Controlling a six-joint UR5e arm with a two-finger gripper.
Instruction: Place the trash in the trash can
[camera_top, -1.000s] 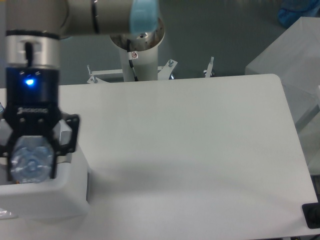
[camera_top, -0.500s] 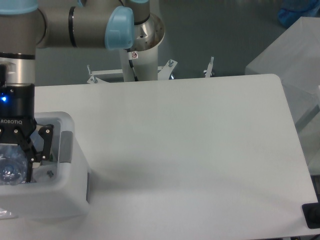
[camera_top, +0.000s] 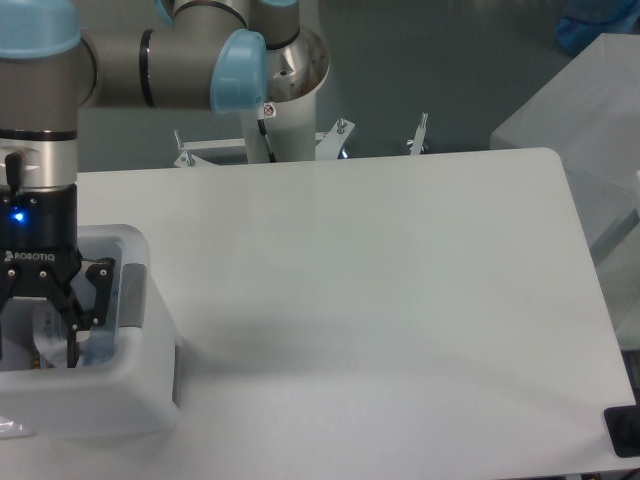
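At the left edge of the camera view, the gripper (camera_top: 40, 335) hangs over the white trash can (camera_top: 110, 395), its fingers spread apart and holding nothing. Inside the can, the blue-labelled bottle (camera_top: 100, 345) is only partly visible behind the fingers and wall; the wrapper cannot be made out. Half a second earlier, the bottle sat between the fingers; the gripper now stands lower.

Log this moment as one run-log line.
phase: release | hand: open, above trash can | bottle: inside can, not gripped | wrapper: cannot be made out | table: no trash visible
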